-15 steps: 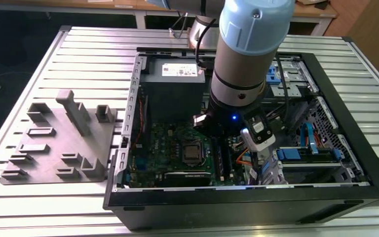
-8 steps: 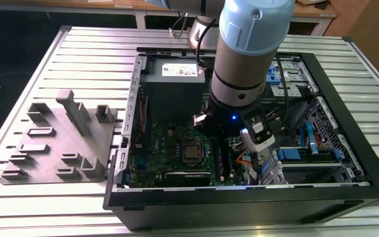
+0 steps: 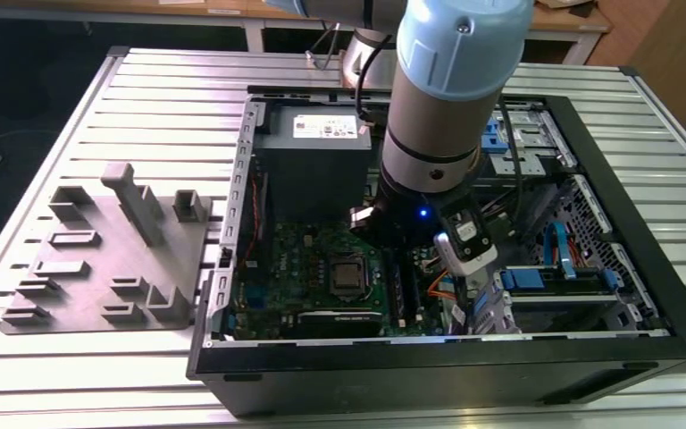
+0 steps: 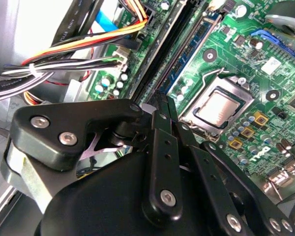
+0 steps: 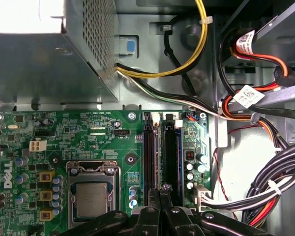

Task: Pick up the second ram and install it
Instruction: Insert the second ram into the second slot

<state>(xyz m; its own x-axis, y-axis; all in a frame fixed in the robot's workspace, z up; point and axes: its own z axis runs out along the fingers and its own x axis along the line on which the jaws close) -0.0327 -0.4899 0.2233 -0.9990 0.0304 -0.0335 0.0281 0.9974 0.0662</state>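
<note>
Second ram point(image 5: 164, 152) read as the thin dark edge running away from the fingertips, standing on edge along a black slot of the green motherboard point(image 5: 64, 128). Seated or just resting on the slot, cannot tell. Gripper point(image 5: 163, 191) low over the board, fingers point(image 5: 159, 197) drawn nearly together, pinching that edge. Same pinch in the second wrist view.

Nearest risk: second ram tilted in the pinch, one end down first. Likely cause: grip off the middle, or a slight lean of the wrist. Result: bent contacts or a half-seated stick.

Next, wrong lane. Neighbouring dark slot point(image 5: 148, 162) just beside on one side, blue slot point(image 5: 176, 157) just beside on the other. Small sideways drift enough to land on a slot wall.

White latches point(image 5: 169, 117) at the far end of the slots, swung out or not, cannot tell. If not, blocked seating.

Capacitors point(image 5: 191, 169) and white connector point(image 5: 200, 192) just beside the blue slot, near the finger linkage. Possible knock under a hard press.

Further out, cable bundle point(image 5: 280, 167) looping beside the board, close to the gripper body in the second wrist view. Snag possible.

CPU socket point(image 5: 91, 196) on the other side, no cooler on it, apart from the slots. Harm only from a dropped stick.

Farthest: arm point(image 3: 450, 107) down inside the case point(image 3: 439, 375), power supply point(image 3: 313, 161) close by the wrist. Little room, scrape likely on any sideways correction. Grey holder block point(image 3: 104, 259) on the table point(image 3: 164, 89), beside the case, out of play.
</note>
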